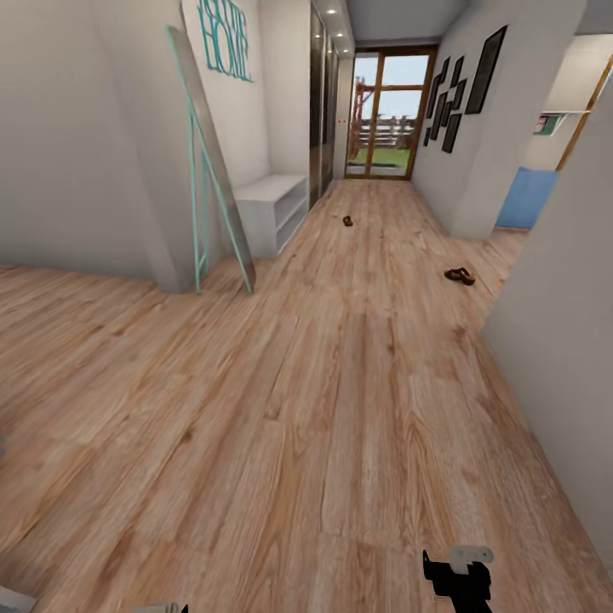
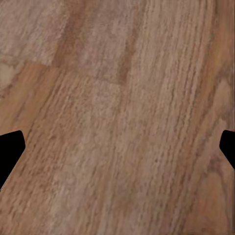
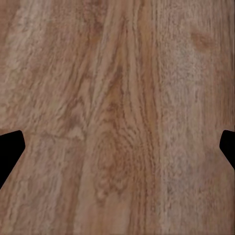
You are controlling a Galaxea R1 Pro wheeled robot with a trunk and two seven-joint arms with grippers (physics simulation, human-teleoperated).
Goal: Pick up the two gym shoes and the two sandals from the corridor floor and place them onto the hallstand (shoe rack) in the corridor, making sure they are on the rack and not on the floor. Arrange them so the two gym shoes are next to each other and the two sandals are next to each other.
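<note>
Wood-plank corridor floor (image 1: 340,409), white walls (image 1: 68,153)

Open corridor floor (image 1: 340,409) ahead, leaning mirror (image 1: 213,162) left, wall (image 1: 562,340) close right

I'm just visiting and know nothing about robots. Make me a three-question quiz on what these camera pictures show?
1. True or false: the two sandals, nearer sandal and farther sandal, lie side by side on the corridor floor.
2. What leans on the wall beside the low white shelf bench? A) a ladder B) a mirror C) a broom
3. Fill in: both wrist views, past the left gripper and right gripper, look at wood-grain ____.

Key: 1 false, they lie far apart. 2 B. 3 floor.
</note>
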